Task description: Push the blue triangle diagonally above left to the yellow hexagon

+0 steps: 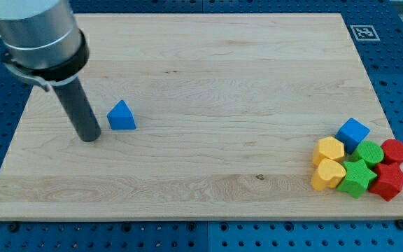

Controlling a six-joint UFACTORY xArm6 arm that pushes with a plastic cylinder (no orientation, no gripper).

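Currently, reading from the left of the frame, my tip (89, 138) rests on the wooden bench (201, 63) in the left part of the frame, just left of the blue triangle (122, 115) and close to it, though I cannot tell whether they touch. My end effector is a plain rod with no jaws, so nothing is apart, together or clamped.

The middle of the bench holds nothing between that pair and the cluster at the lower right of the frame. There the yellow hexagon (328, 150) sits at the cluster's left edge, a yellow heart (327, 173) just below it, a blue cube (353, 132) above right, then a green star (356, 178), a green block (370, 152), and two red blocks (395, 150) (389, 180) at far right.

My worry is the long push. The triangle could pivot off my narrow tip and slide astray. Arriving too fast, it might strike the hexagon or the blue cube and scatter the cluster.
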